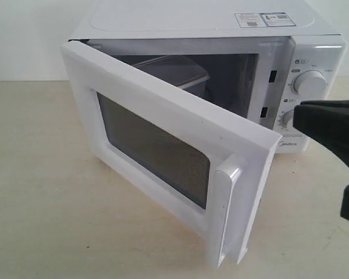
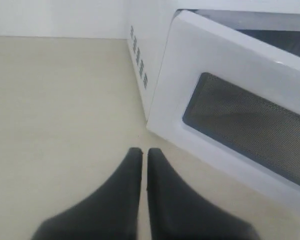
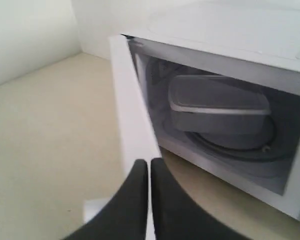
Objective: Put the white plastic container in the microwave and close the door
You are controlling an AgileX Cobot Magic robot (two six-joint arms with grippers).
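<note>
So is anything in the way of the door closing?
Nothing visible. The white plastic container sits inside the microwave, back from the opening, and the gap behind the door looks free. The right gripper, shut, is near the door's edge.

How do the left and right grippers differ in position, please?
The left gripper faces the door's outer, windowed side; the right gripper faces its edge. The right gripper has the white plastic container ahead in the microwave; the left gripper hangs over table. Both are shut and empty.
</note>
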